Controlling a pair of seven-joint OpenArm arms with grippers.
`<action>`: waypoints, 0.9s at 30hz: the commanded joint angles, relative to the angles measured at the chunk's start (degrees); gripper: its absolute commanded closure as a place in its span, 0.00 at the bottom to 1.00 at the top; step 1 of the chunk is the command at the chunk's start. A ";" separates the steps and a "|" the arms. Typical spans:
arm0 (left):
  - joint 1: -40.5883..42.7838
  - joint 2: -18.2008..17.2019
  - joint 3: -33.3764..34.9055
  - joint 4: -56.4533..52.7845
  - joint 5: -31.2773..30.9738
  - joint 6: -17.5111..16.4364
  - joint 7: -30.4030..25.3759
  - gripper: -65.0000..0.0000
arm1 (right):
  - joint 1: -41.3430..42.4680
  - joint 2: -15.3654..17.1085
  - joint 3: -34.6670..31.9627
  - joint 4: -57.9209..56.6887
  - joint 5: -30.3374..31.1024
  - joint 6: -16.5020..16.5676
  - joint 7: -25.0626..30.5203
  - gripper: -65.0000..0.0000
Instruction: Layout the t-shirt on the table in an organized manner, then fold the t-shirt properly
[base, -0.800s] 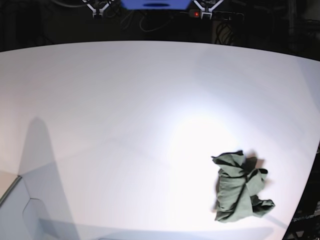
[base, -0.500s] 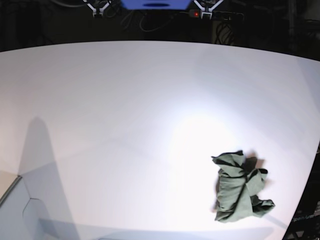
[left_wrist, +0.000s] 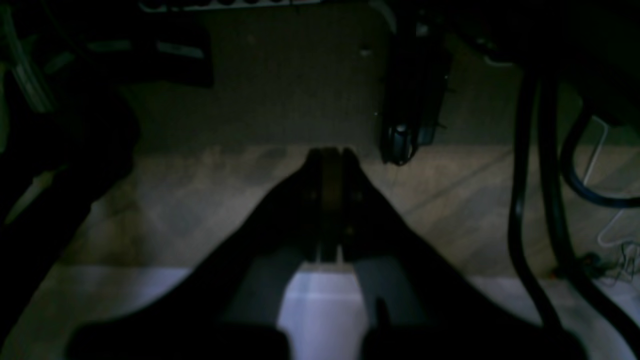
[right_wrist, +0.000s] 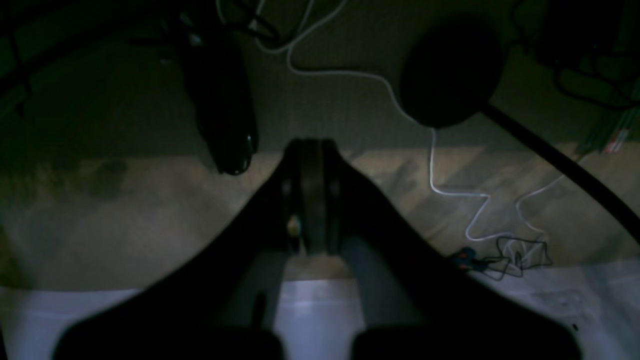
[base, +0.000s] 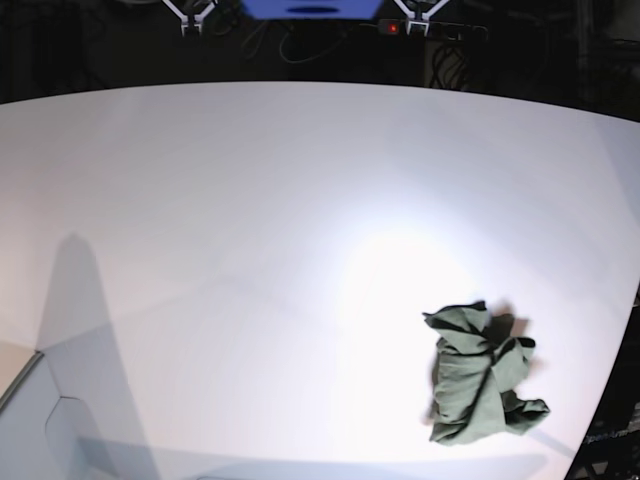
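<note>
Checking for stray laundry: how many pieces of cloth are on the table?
1. The t-shirt lies crumpled near the table's edge, at lower right in the base view. Nothing else shows.

White table (base: 200, 200); crumpled t-shirt (base: 480, 375) near corner.

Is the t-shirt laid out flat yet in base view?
No, the t-shirt sits in a crumpled heap near the table's near right edge.

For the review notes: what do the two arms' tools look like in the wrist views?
Both are dim, dark silhouettes. The left tool and right tool each show two black fingers widening toward the camera, with a slightly lighter strip between them. No markings or cables on them are discernible.
</note>
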 joint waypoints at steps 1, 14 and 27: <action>0.27 -0.02 -0.03 0.22 0.01 0.08 1.01 1.00 | -0.32 0.30 -0.03 0.17 -0.19 0.32 -1.15 1.00; 2.38 -1.16 -0.03 2.95 0.01 0.08 1.18 1.00 | -4.37 0.74 0.32 5.00 -0.10 0.32 2.36 1.00; 33.41 -11.71 -0.03 48.84 -13.44 0.16 -2.25 1.00 | -32.76 4.60 3.13 48.69 -0.01 0.32 3.77 1.00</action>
